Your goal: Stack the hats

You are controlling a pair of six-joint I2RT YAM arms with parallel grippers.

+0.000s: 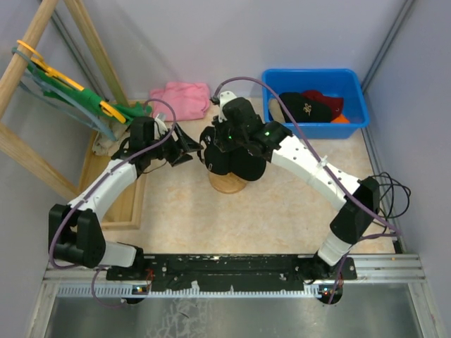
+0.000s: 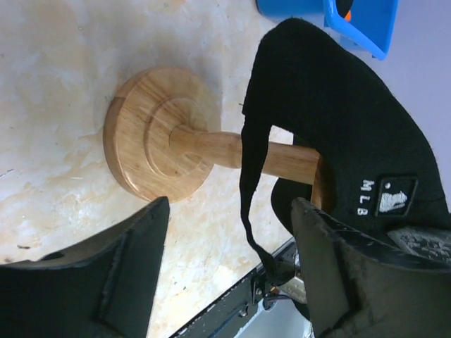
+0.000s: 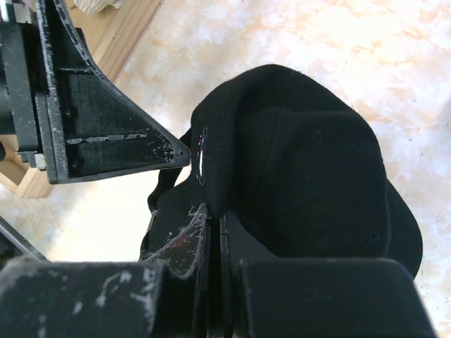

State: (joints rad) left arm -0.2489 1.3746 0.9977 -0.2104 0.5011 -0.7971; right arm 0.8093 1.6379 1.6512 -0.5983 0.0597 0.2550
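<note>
Marbled table (image 1: 282,211) bears a wooden stand (image 1: 227,184); right gripper (image 3: 211,225) pinches the black cap (image 1: 236,158) atop it, left gripper (image 2: 229,211) gapes alongside

A black fabric baseball cap (image 2: 331,120) with a white MLB patch covers the post of a round-based wooden stand (image 2: 151,144) at 9 o'clock on the pale marbled desk (image 2: 56,70). The left claw (image 2: 231,211) gapes at 6 o'clock. A blue plastic bin (image 2: 366,21) sits at 1 o'clock.

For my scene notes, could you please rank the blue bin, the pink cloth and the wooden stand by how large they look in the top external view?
1. blue bin
2. pink cloth
3. wooden stand, though the black cap hides most of it, so its rank is unsure.
</note>
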